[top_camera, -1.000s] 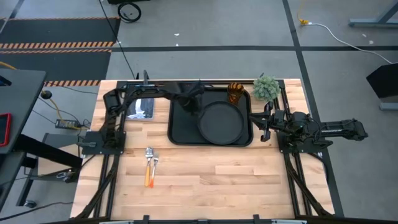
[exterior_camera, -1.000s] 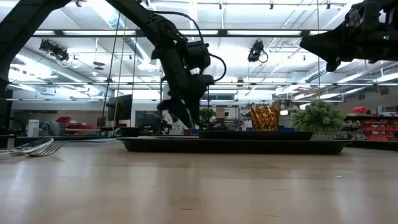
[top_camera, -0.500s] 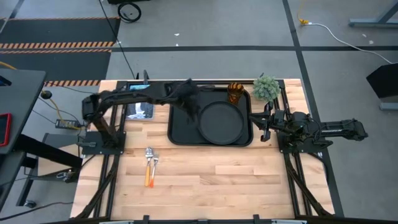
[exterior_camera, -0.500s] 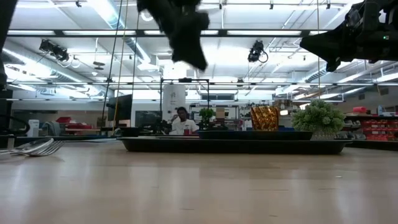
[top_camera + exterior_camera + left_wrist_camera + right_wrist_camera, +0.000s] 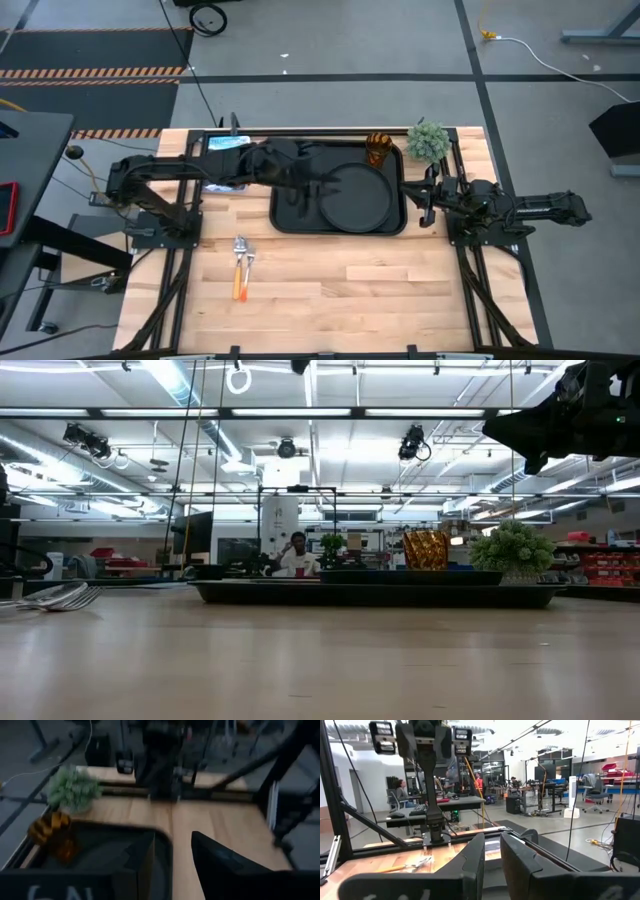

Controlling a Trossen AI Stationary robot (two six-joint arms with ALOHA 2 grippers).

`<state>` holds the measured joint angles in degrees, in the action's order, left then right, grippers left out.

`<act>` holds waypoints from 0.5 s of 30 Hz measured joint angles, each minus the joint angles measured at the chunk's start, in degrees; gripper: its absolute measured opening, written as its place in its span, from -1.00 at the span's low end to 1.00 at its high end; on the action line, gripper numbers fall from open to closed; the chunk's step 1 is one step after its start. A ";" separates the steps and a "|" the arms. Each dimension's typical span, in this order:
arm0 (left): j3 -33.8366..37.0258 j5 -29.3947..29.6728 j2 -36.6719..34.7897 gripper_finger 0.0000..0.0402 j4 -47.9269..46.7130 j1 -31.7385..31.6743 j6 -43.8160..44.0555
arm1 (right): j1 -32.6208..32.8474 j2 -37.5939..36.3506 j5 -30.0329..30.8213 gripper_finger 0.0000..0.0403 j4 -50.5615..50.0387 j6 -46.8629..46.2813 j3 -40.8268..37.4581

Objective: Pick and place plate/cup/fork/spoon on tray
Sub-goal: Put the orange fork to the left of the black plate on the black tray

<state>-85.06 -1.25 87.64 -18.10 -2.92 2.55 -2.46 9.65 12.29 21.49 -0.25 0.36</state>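
Note:
The black tray [image 5: 292, 212] lies at the table's far middle. The round black plate [image 5: 356, 197] lies flat in its right half. The amber cup [image 5: 378, 150] stands upright in the tray's far right corner. The orange-handled fork and spoon [image 5: 242, 266] lie side by side on the table, near-left of the tray. My left gripper [image 5: 312, 184] is open and empty, high above the tray's left half. In the left wrist view my left gripper [image 5: 172, 854] looks down on the tray's corner and the cup [image 5: 54, 838]. My right gripper [image 5: 424, 203] hovers by the tray's right edge, its fingers a narrow gap apart, empty.
A small green plant [image 5: 428, 142] stands just right of the cup, off the tray. A blue-white card [image 5: 226, 176] lies left of the tray, partly under my left arm. Bare wood lies along the near half of the table. A person [image 5: 297, 555] sits far behind the table.
My left gripper has risen from just over the tray's left part, up and sideways out of the low view, and the arm has stretched out level across the table's far left. The plate, the cup and the utensils have stayed where they were.

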 joint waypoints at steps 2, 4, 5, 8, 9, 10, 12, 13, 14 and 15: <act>0.00 -0.03 -0.04 -0.30 6.13 -0.01 0.08 | 0.02 0.04 0.02 -0.66 -0.13 0.00 0.00; -0.02 -0.03 -0.28 -0.29 8.64 -0.15 0.64 | 0.01 0.15 0.02 -0.66 0.21 -0.01 -0.01; -0.02 -0.01 -0.28 -0.29 9.23 -0.23 2.31 | 0.01 0.15 0.02 -0.66 0.01 0.00 0.00; -0.02 0.13 -0.13 -0.29 9.07 -0.80 5.78 | 0.00 0.11 0.04 -0.66 0.36 0.00 0.00; -0.02 0.29 -0.13 -0.29 9.11 -0.82 5.73 | 0.02 0.11 0.02 -0.66 0.38 0.00 0.00; -0.02 1.02 -0.13 -0.29 9.24 -0.83 5.67 | 0.01 0.11 0.02 -0.66 0.44 0.00 -0.01; -0.02 3.54 -0.13 -0.29 8.98 -0.87 6.32 | 0.02 0.11 0.02 -0.66 0.46 0.00 -0.01; -0.02 4.94 -0.13 -0.29 8.14 -1.01 6.79 | 0.01 0.11 0.02 -0.66 0.48 0.00 0.00; -0.02 6.19 -0.13 -0.29 6.57 -1.07 7.17 | 0.00 0.11 0.02 -0.66 0.51 0.00 0.00; -0.02 7.43 -0.13 -0.29 4.49 -1.18 7.27 | 0.00 0.11 0.02 -0.66 0.51 0.00 0.00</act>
<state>-85.08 6.17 87.50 -13.62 -4.10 9.83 -2.46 9.76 12.32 22.00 -0.25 0.36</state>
